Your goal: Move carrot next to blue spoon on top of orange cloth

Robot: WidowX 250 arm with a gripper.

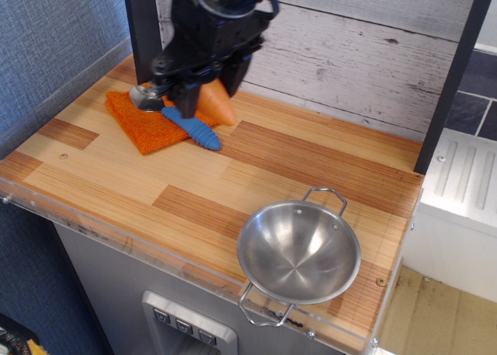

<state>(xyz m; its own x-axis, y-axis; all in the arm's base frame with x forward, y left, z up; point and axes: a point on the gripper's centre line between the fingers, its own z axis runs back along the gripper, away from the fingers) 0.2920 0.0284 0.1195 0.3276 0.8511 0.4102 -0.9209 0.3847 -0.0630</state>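
Gripper (189,91) clamped on carrot (217,102), fat end up between the fingers, tip poking out right. Just below: blue spoon (189,125) across orange cloth (144,123). Far off front-right, steel bowl (299,251); bare countertop (311,165) between.

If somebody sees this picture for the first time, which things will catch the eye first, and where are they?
First, the black gripper at the back left of the counter, holding the carrot just above the right edge of the orange cloth. The blue spoon lies on that cloth, its handle reaching past the edge. Then the shiny steel bowl stands alone near the front right edge of the wooden counter.
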